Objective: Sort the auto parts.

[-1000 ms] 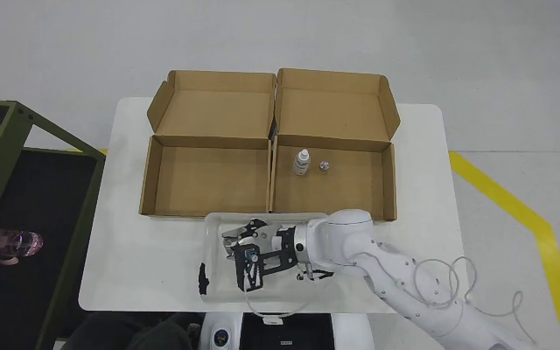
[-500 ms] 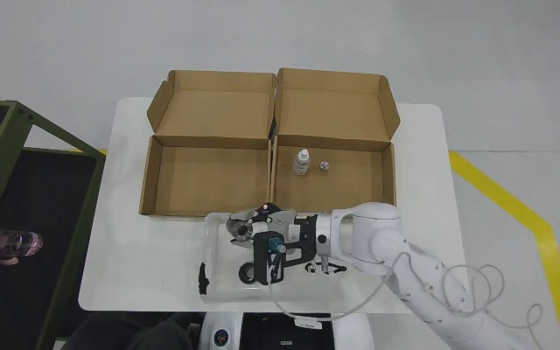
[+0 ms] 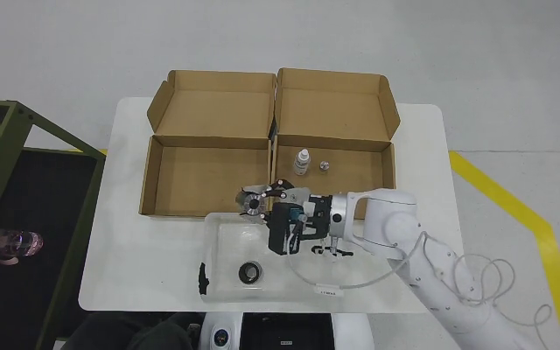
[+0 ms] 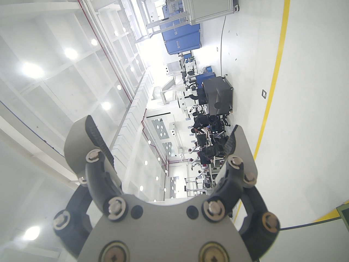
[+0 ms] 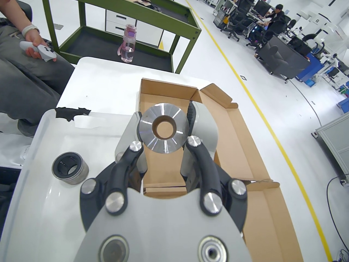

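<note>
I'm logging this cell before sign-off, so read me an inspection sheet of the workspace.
Surface: white table, two open cardboard boxes side by side.
Job's things: metal disc in the right gripper, over the left box by its near wall; dark ring in the plastic bin; small bottle and small metal piece in the right box.
Clutter: black tape on the bin's rim.
Grippers: right gripper shut on the metal disc; left gripper open, holding nothing.
Cables: thin white cable loops off the right arm.
Surroundings: green cart with a pink bottle.
</note>
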You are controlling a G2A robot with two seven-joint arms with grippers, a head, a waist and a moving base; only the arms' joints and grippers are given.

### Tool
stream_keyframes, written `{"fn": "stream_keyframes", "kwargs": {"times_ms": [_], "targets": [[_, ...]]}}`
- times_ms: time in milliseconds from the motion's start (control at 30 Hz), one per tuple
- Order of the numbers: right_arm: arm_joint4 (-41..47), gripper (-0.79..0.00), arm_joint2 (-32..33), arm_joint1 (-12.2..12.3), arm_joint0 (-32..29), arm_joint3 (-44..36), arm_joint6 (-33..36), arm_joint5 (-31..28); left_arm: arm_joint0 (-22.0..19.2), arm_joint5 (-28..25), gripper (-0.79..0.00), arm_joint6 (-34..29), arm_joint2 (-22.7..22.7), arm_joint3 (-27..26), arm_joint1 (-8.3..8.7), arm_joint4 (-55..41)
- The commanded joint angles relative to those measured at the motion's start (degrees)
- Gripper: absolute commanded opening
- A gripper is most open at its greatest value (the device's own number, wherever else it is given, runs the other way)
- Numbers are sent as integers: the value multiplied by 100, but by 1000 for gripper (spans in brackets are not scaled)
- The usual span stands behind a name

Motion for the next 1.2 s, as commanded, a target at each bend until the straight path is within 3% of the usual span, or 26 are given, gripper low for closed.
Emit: {"fn": "stream_keyframes", "kwargs": {"times_ms": [0, 333, 1167], "targets": [[-17, -785, -46, -15, 39, 35, 42, 42, 0, 0, 0, 0, 0, 0, 0, 0], [104, -785, -588, -234, 646, 752, 290, 364, 0, 0, 0, 0, 0, 0, 0, 0], [782, -785, -1656, -986, 2213, 3502, 778, 778, 0, 0, 0, 0, 0, 0, 0, 0]]}}
